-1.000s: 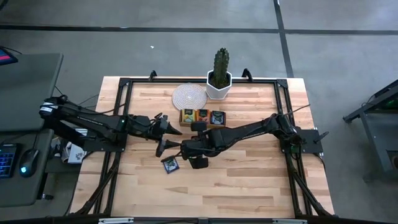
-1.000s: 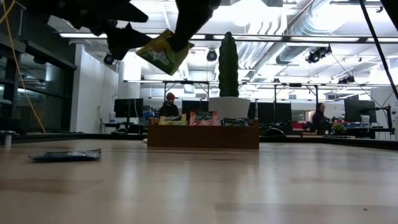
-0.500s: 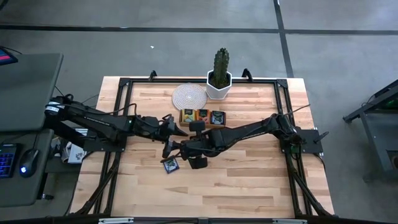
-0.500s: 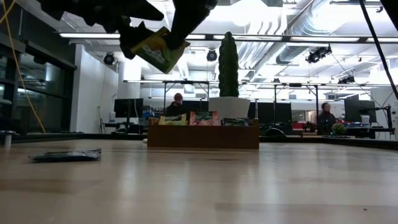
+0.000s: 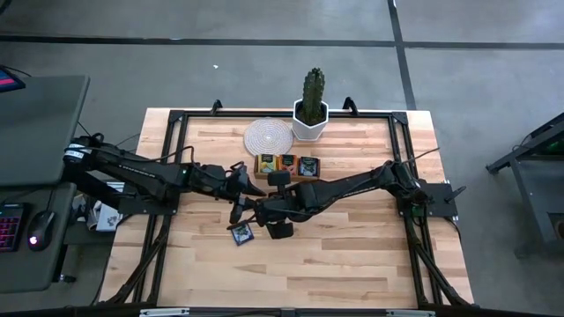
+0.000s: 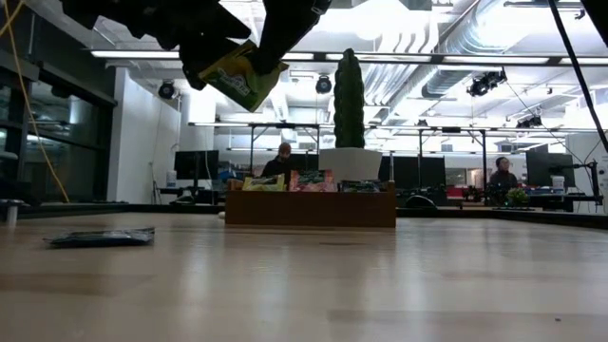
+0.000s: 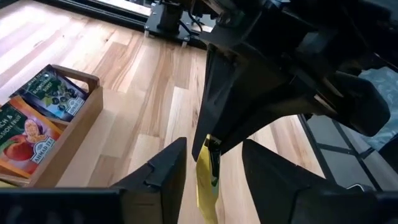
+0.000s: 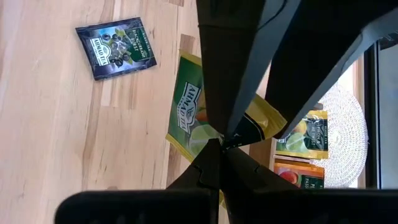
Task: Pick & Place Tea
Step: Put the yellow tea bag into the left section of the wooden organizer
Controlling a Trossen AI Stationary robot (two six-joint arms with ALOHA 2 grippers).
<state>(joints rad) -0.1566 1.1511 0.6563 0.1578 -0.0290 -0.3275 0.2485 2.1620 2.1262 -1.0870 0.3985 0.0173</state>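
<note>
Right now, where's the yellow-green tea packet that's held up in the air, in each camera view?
High view: hidden among the arms, mid-table.
Low view: yellow-green tea packet at upper left, off the table.
Left wrist view: edge-on, between that arm's fingers.
Right wrist view: centre, pinched by the right gripper.
Shared landmark: wooden tray of tea packets.

"AHMAD TEA" on yellow-green packet (image 8: 198, 115), dark packet (image 8: 116, 48), and orange packet (image 7: 25, 138) in tray (image 7: 74, 123)
</note>
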